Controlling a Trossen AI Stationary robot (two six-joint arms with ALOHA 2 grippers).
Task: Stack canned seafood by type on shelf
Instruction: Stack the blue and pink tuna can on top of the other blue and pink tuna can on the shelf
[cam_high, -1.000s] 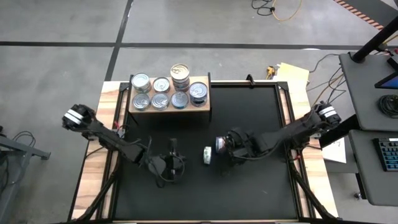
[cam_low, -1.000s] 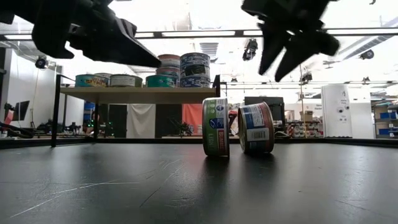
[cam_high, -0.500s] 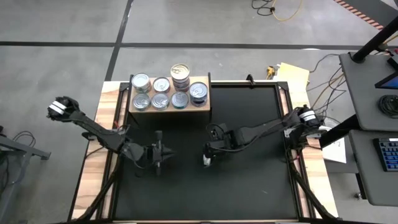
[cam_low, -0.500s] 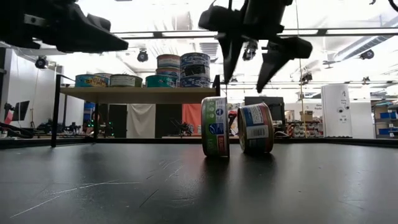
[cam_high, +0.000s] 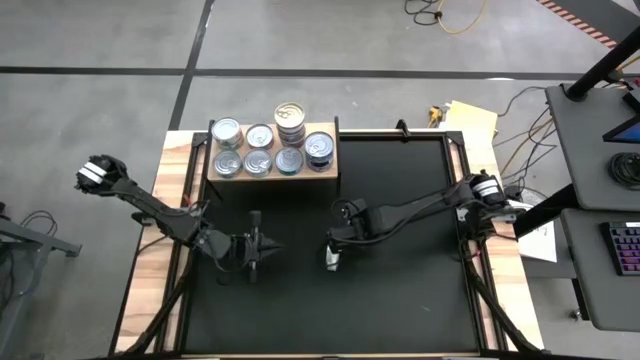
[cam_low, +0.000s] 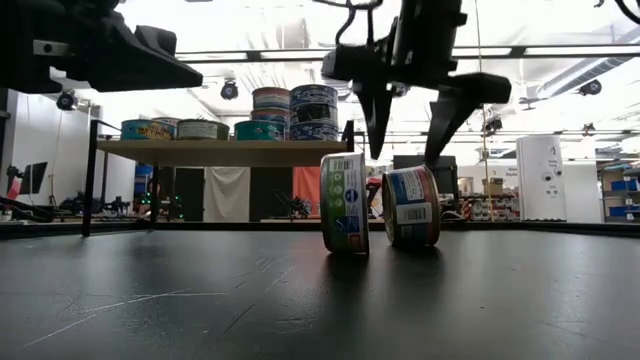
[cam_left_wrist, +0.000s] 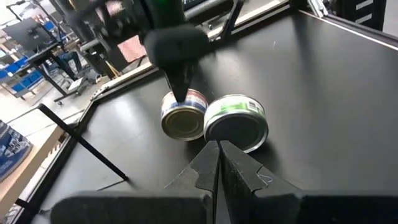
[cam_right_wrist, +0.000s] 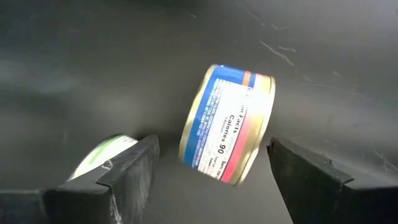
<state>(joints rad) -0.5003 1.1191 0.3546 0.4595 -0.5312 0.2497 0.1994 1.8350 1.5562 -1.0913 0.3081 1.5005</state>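
- While two tins (cam_low: 378, 203) lie on edge mid-table, I judge the job unfinished: my right gripper (cam_low: 408, 122), fingers spread, hangs over the blue-and-red one (cam_right_wrist: 227, 124), gripping nothing.
- My left gripper (cam_left_wrist: 217, 163) waits nearby, clamped shut and empty.
- Farther back, the shelf (cam_high: 272, 176) already carries the other cans (cam_high: 272, 148).

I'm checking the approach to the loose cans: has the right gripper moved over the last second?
Yes. In the low view the right gripper has come leftward and down, its open fingers now straddling the red-and-blue can on the table, beside the green can.
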